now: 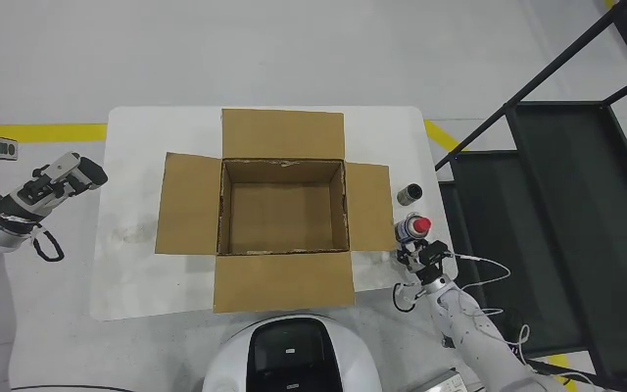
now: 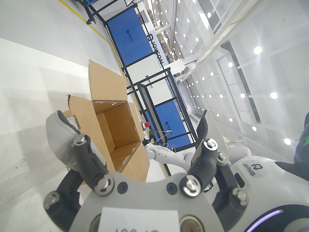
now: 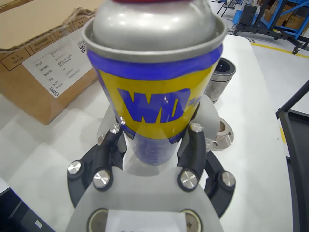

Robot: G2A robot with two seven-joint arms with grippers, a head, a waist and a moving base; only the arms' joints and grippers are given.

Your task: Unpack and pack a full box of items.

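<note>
Holding what, in the right gripper (image 3: 157,131)?

— A blue-and-yellow metal spray can with a red cap (image 3: 154,78), clamped low on its body between both fingers. It stands upright, long axis vertical, near the white table's (image 1: 137,274) 3 o'clock edge.

And the open brown cardboard box (image 1: 284,211)?

— It lies at 9 o'clock from the can, which is just beside the box's right-hand flap. Only the box's cardboard floor shows, so I judge packing comes next: carry toward 9 o'clock over the flap and wall, then down, keeping the can upright.

Anything close by?

— A dark steel cylindrical bearing (image 1: 409,193) stands at 12 o'clock from the can, near but apart. A round metal flange (image 3: 223,134) lies just beside the gripper.

The left gripper (image 1: 69,173)?

— Spread wide, carrying nothing, beyond the table at 9 o'clock, well apart from the box. The right arm is far nearer.
</note>
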